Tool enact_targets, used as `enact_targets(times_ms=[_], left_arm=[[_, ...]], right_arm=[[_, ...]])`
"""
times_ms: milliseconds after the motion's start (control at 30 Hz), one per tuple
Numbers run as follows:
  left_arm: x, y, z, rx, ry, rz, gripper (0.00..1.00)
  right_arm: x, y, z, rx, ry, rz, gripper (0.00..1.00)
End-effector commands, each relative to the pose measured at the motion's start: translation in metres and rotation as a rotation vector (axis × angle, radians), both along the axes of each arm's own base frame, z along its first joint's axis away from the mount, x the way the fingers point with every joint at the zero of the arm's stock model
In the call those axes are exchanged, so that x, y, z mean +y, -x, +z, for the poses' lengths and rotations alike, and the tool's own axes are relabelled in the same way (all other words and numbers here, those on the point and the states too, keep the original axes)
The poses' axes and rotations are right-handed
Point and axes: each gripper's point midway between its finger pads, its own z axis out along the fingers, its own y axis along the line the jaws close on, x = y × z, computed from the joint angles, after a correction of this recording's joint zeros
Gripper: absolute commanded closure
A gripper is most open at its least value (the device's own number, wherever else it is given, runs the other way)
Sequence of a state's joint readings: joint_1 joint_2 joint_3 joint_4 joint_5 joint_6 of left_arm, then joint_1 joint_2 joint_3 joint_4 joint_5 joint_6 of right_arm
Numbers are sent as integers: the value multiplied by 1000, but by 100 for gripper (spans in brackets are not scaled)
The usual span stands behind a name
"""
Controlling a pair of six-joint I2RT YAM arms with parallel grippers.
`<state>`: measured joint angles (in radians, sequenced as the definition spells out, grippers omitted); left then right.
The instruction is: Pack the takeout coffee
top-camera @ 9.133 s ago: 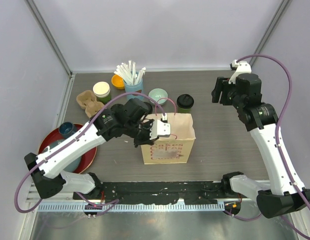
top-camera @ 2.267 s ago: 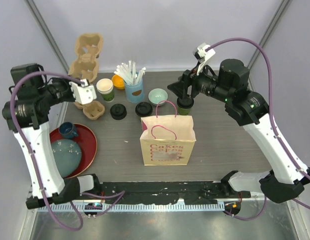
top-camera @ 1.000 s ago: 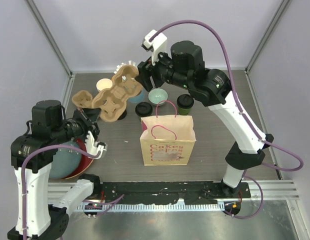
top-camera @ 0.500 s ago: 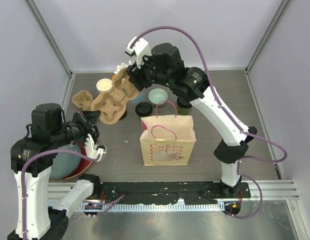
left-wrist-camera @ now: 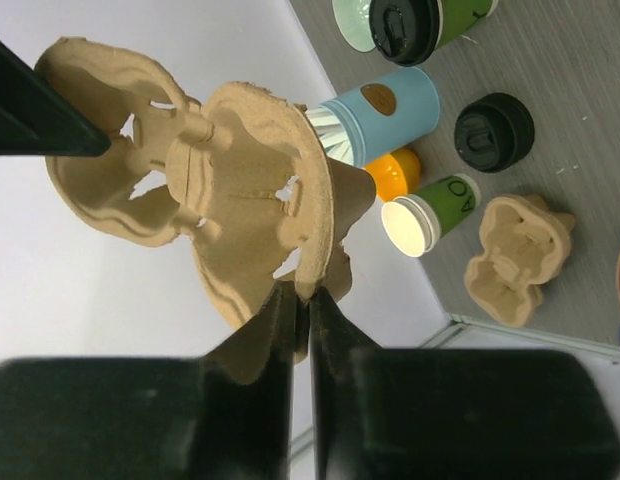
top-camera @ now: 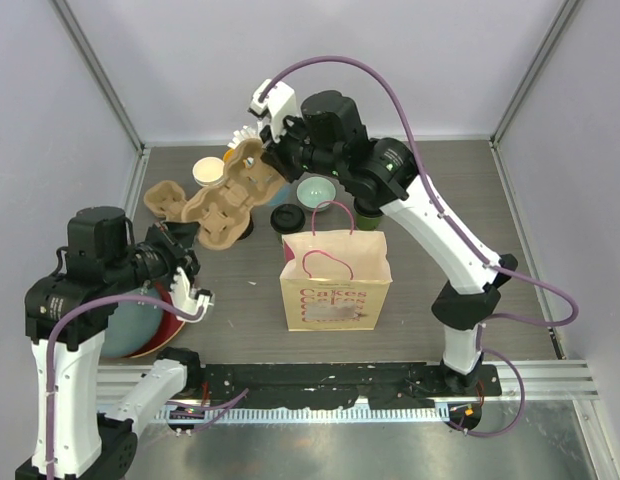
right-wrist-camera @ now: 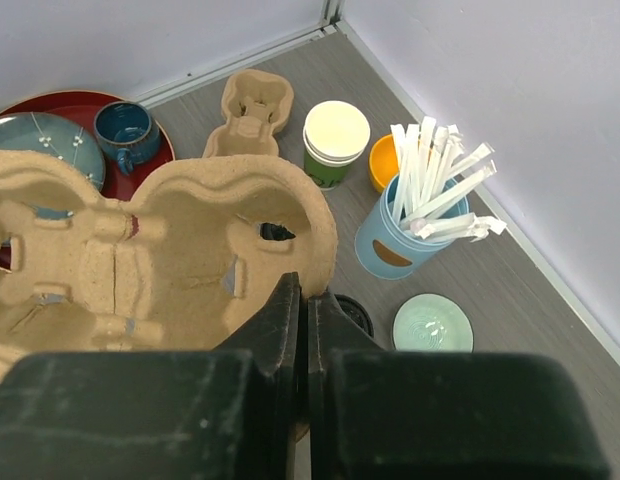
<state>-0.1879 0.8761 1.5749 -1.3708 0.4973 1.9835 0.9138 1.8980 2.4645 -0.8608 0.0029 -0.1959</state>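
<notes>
Seen from above, the left gripper (top-camera: 183,238) is pinched shut on the near-left rim of a pulp cup carrier (top-camera: 230,195). The right gripper (top-camera: 263,152) is clamped on the carrier's far rim, so it hangs tilted in the air between the two. The open cup (top-camera: 205,172) stands on the table to the left of the right gripper. The lidded cup (top-camera: 368,207) peeks out from under that arm on its other side, and a loose lid (top-camera: 288,218) lies partly hidden under the carrier. The paper bag (top-camera: 335,280) stands nearer the bases, and neither cup is in it. In the left wrist view the fingers (left-wrist-camera: 335,335) meet on the carrier's thin edge, with both cups and the lid on the table well beyond it. In the right wrist view the fingers (right-wrist-camera: 275,325) are closed on the rim. The carrier's pockets below them are empty, and the open cup sits ahead beside the blue cup of straws (right-wrist-camera: 410,225). The packing looks barely begun. One cup lacks its lid, both need seating in the carrier, and the load has yet to go into the bag.
</notes>
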Motion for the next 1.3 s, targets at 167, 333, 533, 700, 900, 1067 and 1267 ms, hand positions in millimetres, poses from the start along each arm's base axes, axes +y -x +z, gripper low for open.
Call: enact_targets(times_ms=[167, 333, 533, 700, 900, 1067, 1267], left_arm=[[-7, 16, -14, 16, -43, -94, 19], [-10, -20, 38, 80, 377, 172, 7], [-15, -43, 45, 481, 701, 486, 23], [-56, -45, 29, 827, 845, 549, 32], [-125, -37, -14, 1056, 661, 470, 26], [-155, -33, -51, 1092, 521, 388, 24], [-177, -53, -64, 1105, 530, 366, 24]], right_arm=[[-69, 7, 85, -93, -247, -241, 99], [-117, 3, 106, -112, -344, -398, 99], [-211, -10, 123, -123, -455, -597, 99], [-294, -1, 114, -156, -474, -798, 99], [-346, 24, 91, -166, -435, -984, 99], [-363, 45, 76, -148, -419, -1032, 99], [-361, 49, 60, -110, -386, -1020, 99]])
